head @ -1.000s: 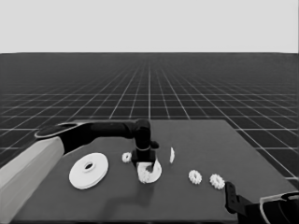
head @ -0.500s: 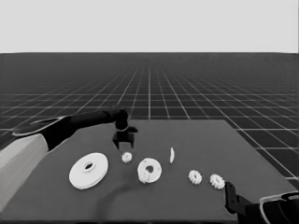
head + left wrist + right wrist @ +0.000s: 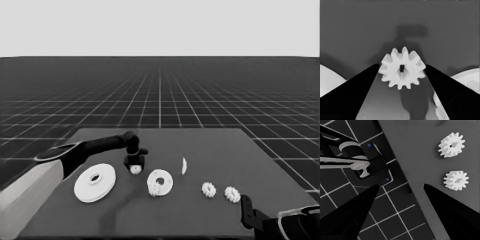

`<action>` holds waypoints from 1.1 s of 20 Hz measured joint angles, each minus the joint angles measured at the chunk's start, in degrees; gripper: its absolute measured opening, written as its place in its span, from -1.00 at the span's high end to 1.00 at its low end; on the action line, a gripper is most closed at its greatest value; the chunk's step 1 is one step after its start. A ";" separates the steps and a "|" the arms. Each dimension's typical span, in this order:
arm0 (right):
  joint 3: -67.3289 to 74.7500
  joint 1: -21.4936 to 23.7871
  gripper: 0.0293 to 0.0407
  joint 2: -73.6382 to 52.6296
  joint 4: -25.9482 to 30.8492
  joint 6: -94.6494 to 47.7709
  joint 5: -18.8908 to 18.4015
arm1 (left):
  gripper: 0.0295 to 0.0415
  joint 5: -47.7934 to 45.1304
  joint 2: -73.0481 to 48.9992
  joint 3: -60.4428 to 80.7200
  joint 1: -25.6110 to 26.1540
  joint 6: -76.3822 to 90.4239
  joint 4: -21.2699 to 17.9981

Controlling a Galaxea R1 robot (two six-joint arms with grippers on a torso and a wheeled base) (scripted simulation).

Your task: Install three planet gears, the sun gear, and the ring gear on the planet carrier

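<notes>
My left gripper [image 3: 135, 163] is down at the table between the two round parts, open, with a small gear [image 3: 135, 170] between its fingers. In the left wrist view this gear [image 3: 402, 68] lies flat on the table and fills the gap of the gripper [image 3: 402, 65]. The larger round part [image 3: 95, 182] lies to its left. The smaller round part [image 3: 167, 179] lies to its right and carries one gear [image 3: 158, 190] on its near side. Two more gears [image 3: 208, 189] [image 3: 232, 194] lie farther right. My right gripper [image 3: 247, 212] is parked at the lower right, open.
A thin white piece [image 3: 184, 166] stands beyond the smaller round part. The right wrist view shows the two right-hand gears [image 3: 451, 145] [image 3: 456, 180] near the table's corner, with dark machinery [image 3: 367, 165] past the table's edge over the floor grid.
My left gripper left the smaller round part, where a gear now sits, rose and swung left, then came down around the gear lying between the two round parts. The right arm has stayed put.
</notes>
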 joint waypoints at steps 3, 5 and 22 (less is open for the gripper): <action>0.00 0.00 -0.61 0.00 0.00 0.00 0.00 | 0.72 -0.04 -0.05 -0.10 -0.01 0.04 0.07; 0.00 0.00 -0.61 0.00 0.00 0.00 0.00 | 0.71 -0.05 -0.04 -0.11 -0.01 0.04 0.07; 0.00 0.00 -0.61 0.00 0.00 0.00 0.00 | 0.71 7.53 4.80 8.39 -9.70 -12.18 -6.77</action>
